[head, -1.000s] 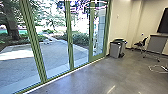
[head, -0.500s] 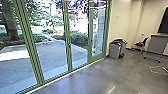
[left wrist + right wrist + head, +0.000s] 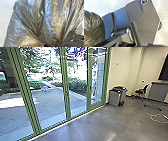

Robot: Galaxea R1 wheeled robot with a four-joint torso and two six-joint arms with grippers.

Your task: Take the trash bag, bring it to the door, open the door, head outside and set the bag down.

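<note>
The dark, shiny trash bag (image 3: 50,22) looms large in the left wrist view, its folds drawn together toward my left gripper (image 3: 50,45), which is shut on the gathered plastic. In the right wrist view the same full, crinkled trash bag (image 3: 93,28) hangs beside the robot's base. How my right gripper stands I cannot tell. Ahead in the head view are tall glass doors with green frames (image 3: 65,89); the narrower glass door (image 3: 97,79) at their right end stands closed, near the wall.
Two grey bins (image 3: 115,97) stand against the wall just right of the doors. Farther right are a wheeled chair (image 3: 142,92), a grey cabinet (image 3: 158,92) and a white cable (image 3: 158,119) on the floor. A paved yard (image 3: 50,103) with trees lies beyond the glass.
The head camera has moved: the nearer green frames have slid left in its picture, while the chair and the cable sit slightly farther right.
</note>
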